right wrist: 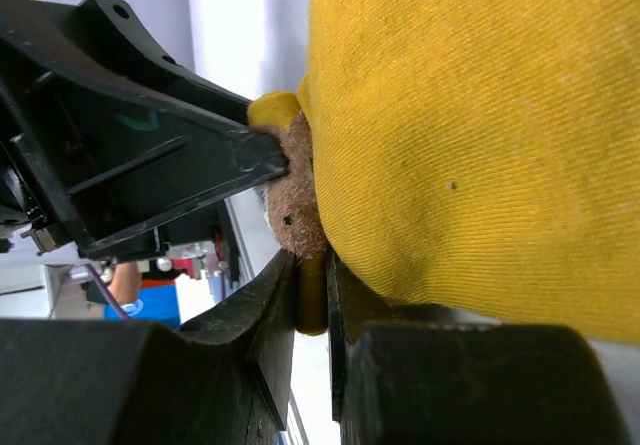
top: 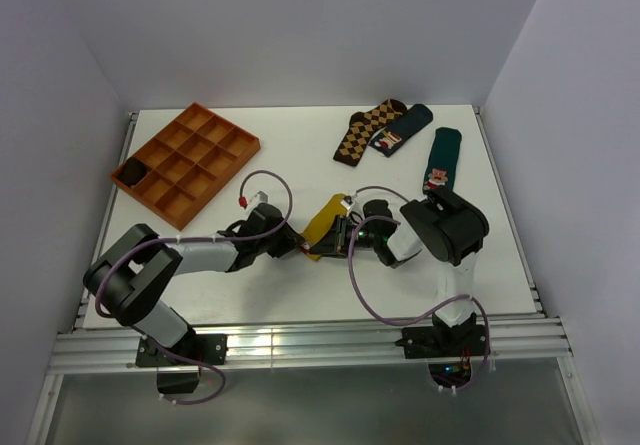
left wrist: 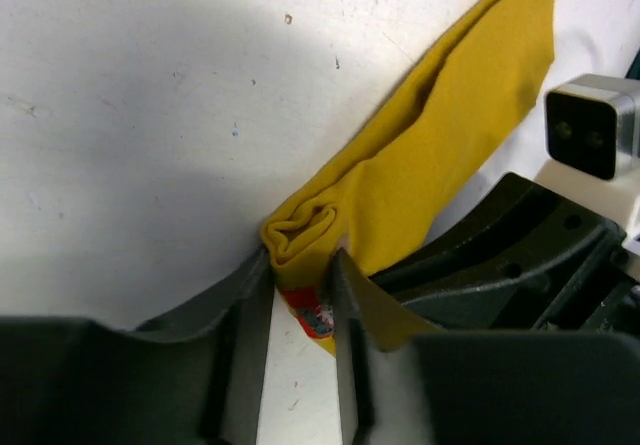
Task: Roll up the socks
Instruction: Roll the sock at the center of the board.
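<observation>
Left gripper (left wrist: pixel 300 270) flanking folded toe, mustard sock (left wrist: pixel 440 145)

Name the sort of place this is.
Probably a robot test cell: a white table boxed in by plain panels, with two arms bolted to an aluminium rail at its near edge.

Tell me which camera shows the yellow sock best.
Left wrist: the yellow sock shows along nearly its full length, folded end included. Top external shows it small and partly covered. Right wrist shows only close-up fabric.
</observation>
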### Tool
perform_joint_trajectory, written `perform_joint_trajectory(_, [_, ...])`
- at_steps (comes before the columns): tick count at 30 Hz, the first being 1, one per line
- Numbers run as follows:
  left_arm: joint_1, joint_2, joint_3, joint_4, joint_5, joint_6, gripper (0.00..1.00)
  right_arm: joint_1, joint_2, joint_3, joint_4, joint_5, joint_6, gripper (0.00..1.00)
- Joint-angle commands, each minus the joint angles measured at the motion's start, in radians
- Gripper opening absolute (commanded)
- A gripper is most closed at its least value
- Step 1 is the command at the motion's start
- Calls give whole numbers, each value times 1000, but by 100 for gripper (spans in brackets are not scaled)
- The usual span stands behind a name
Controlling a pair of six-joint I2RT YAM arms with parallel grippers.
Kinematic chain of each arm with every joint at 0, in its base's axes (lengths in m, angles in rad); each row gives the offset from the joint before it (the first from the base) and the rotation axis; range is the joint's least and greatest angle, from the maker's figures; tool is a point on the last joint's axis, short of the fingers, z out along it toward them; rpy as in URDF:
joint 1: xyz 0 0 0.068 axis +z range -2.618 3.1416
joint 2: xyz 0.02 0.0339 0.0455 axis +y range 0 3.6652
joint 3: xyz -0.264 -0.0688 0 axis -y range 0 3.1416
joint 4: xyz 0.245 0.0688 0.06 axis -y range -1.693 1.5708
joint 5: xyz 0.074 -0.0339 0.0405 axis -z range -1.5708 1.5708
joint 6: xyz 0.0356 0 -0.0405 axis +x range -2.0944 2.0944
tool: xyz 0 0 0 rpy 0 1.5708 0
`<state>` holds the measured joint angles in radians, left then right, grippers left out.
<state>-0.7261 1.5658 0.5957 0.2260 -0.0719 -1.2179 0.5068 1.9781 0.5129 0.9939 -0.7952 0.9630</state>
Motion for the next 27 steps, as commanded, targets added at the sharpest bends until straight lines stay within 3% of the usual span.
perform_joint_trajectory(1, [-13,28,39,-95,-31,15,29,-5,-51,-2,-219,106,-115,6])
perform_joint_trajectory(3, [-18,31,67,-129,-51,29,23,-4,-80,6,-256,120,-158,10])
perform_joint_trajectory(6, [-22,42,110,-204,-77,52,19,-2,-162,19,-368,163,-233,23])
perform_joint_trajectory(10, [-32,60,176,-312,-109,93,17,19,-289,33,-478,232,-338,32])
perform_joint_trajectory(17, [-47,103,280,-441,-124,156,16,113,-542,53,-659,488,-599,43])
perform_joint_trajectory(21, [-52,123,312,-467,-112,175,16,179,-611,24,-620,579,-694,51])
perform_joint_trajectory(27, [-55,142,342,-496,-92,187,16,298,-584,-2,-528,735,-813,53])
